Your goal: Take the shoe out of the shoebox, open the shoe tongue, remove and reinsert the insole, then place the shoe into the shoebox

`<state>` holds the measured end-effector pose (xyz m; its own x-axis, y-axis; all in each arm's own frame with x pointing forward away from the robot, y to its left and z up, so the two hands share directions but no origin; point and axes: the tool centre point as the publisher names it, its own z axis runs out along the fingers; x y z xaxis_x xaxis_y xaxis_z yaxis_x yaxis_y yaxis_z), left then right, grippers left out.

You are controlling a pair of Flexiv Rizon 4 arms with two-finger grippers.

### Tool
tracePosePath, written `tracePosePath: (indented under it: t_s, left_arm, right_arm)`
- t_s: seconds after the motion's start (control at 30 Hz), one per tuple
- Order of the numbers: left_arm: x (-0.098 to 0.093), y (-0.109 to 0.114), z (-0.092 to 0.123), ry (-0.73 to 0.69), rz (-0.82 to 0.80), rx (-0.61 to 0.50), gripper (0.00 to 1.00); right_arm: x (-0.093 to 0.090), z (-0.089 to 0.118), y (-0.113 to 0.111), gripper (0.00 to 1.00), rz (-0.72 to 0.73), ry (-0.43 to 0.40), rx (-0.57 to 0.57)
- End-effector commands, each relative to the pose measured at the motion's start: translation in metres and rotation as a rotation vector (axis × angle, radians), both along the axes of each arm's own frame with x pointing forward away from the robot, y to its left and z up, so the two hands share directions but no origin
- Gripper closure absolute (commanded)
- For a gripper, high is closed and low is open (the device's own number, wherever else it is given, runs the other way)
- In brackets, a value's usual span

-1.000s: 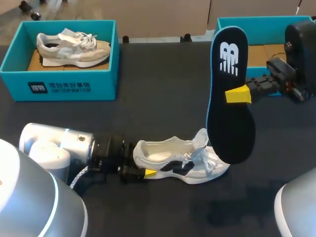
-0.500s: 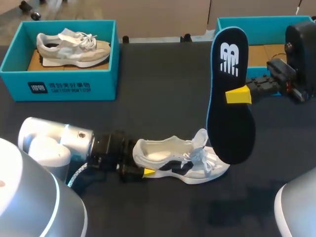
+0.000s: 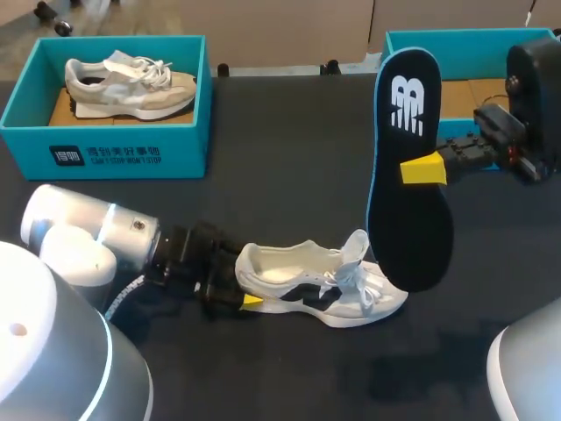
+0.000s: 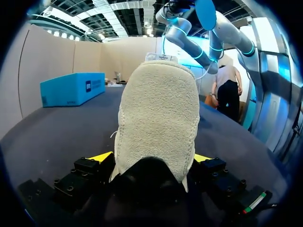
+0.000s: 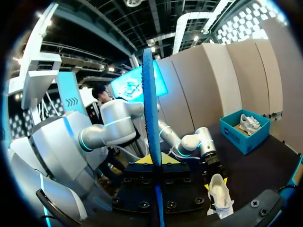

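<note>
So, you're roughly midway, by my reading: the white low-top sneaker with black side stripes (image 3: 320, 294) lies out of its box on its sole on the black table (image 3: 289, 175), its tongue looks pulled up, and its insole is already out. Your left gripper (image 3: 238, 288) is clamped across the sneaker's heel, one yellow tip on each side. Your right gripper (image 3: 419, 168) is pinched on the long dark insole with a blue edge (image 3: 408, 219), holding it upright above the sneaker's toe. Reinserting the insole and boxing the sneaker remain. By count, there are two shoes, the second being a beige and white sneaker (image 3: 127, 83) lying in the teal cardboard shoebox at far left (image 3: 105, 153). There are two shoeboxes, the other a teal one at far right (image 3: 456, 35) showing bare floor, and one insole.
</note>
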<state>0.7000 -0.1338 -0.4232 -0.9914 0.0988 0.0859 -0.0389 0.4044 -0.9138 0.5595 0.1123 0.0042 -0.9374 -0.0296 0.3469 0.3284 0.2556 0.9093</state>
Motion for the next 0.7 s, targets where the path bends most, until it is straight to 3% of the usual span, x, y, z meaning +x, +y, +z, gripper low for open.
tracePosePath:
  t_s: [0.03, 0.2, 0.33, 0.7]
  left_arm:
    - [0.004, 0.009, 0.004, -0.008, -0.015, 0.058, 0.0]
    - [0.006, 0.019, 0.007, -0.035, 0.025, 0.177, 0.0]
    - [0.005, 0.026, 0.015, -0.039, -0.014, 0.337, 0.0]
    - [0.005, 0.026, 0.015, -0.039, -0.014, 0.337, 0.0]
  right_arm:
    - [0.001, -0.001, 0.002, 1.0, 0.002, 0.0, 0.0]
    - [0.001, -0.001, 0.002, 1.0, 0.002, 0.0, 0.0]
    - [0.001, -0.001, 0.002, 1.0, 0.002, 0.0, 0.0]
    - [0.001, -0.001, 0.002, 1.0, 0.002, 0.0, 0.0]
